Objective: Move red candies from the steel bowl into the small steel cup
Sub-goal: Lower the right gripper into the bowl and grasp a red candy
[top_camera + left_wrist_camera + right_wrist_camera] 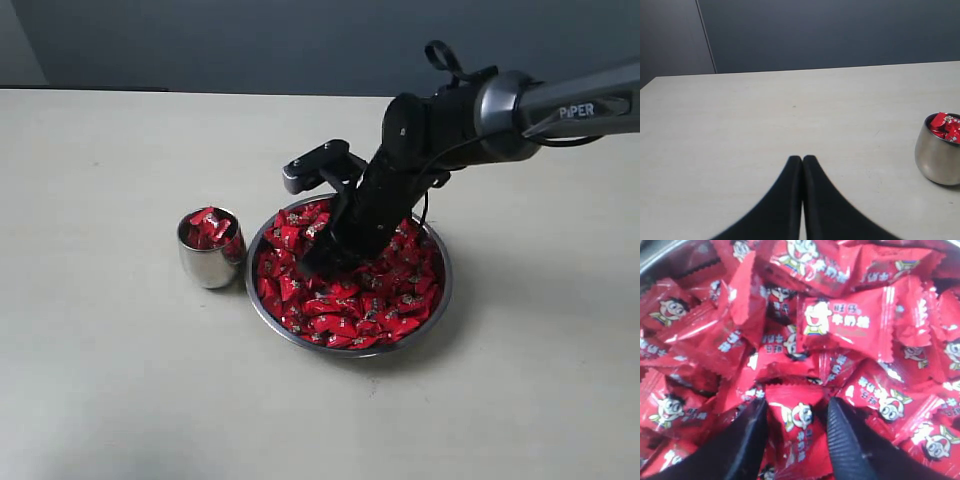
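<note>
Ext. view: steel bowl sits on the table approx. centre, heaped to the rim with red candies. Small steel cup stands upright at the bowl's 9 o'clock, just beside it; can't tell if the rims touch. Cup holds its own heap of wrapped pcs, piled above its lip. My right arm comes in from approx. 2 o'clock and slopes down into the bowl. My right gripper is tip-down in the pile, a little toward 10 o'clock from the bowl's centre, tips sunk among the wrappers. Finger spread not readable from this angle.

Left wrist view: my left gripper has its two dark fingers pressed flat together, nothing between them, over bare table. Small steel cup is well apart from the tips, upright, partly cut by the frame edge, red wrappers showing over its lip. Grey wall behind the table.

Right wrist view: frame filled with red candies, each wrapper w/ a cartoon face and pale lettering. My right gripper stands spread, fingers apart, one wrapped pc lying in the gap between them. Its edges reach both inner faces, but I can't tell if there is any squeeze on it. A sliver of the steel bowl shows past the pile
</note>
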Available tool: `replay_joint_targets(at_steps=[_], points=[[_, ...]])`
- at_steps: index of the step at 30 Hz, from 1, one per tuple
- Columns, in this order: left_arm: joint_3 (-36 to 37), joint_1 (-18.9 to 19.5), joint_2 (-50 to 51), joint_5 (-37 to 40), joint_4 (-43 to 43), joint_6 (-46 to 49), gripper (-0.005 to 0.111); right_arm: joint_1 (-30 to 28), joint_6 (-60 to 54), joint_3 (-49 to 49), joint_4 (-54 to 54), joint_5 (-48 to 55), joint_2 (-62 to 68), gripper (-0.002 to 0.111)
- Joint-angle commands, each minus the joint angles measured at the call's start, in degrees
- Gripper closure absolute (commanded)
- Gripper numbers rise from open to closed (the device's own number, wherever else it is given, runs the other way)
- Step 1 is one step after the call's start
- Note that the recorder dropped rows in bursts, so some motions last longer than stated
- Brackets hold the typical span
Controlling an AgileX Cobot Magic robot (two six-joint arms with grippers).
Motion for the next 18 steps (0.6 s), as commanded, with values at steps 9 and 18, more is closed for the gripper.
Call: replay_joint_targets(at_steps=[9,18], points=[[0.2,0.0,-0.3,-0.1,-0.1,-0.1,0.106,-0.1,-0.2,-0.9,0.6,-0.8,0.2,0.069],[0.2,0.0,-0.3,-0.1,-0.1,-0.1,0.106,-0.1,-0.2,-0.9,0.5,-0.8,0.3,0.106]])
